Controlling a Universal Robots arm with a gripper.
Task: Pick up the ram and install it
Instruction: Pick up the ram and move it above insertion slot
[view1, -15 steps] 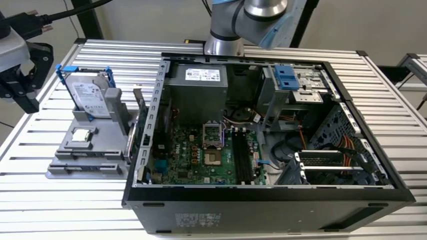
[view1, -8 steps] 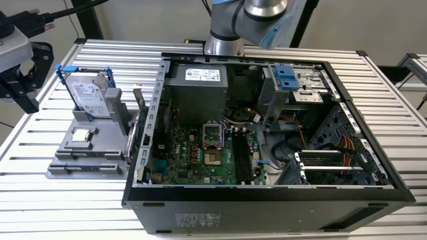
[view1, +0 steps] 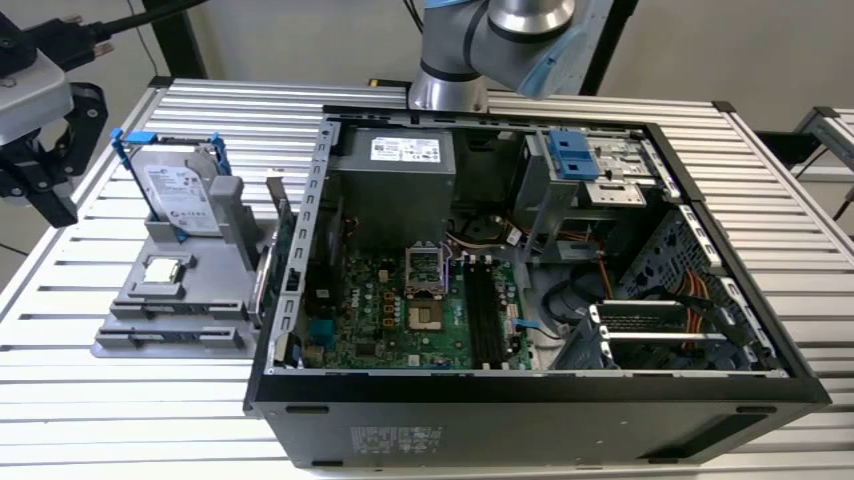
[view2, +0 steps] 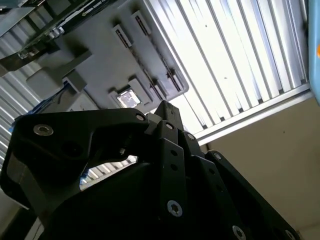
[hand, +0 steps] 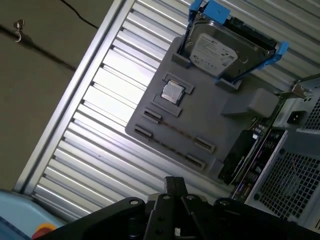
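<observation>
The claw (view1: 40, 190), closed, hovers at ten o'clock off the grey fixture (view1: 134, 300); probably the approach step, needing alignment above it.

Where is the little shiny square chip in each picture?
Exterior view: the chip lies on the gray holder, toward the exterior view's left, below the hard drive.
First wrist view: the chip sits on the gray holder, near the hard drive.
Second wrist view: the chip sits on the gray holder.
Shared landmark: the gray holder.
</observation>
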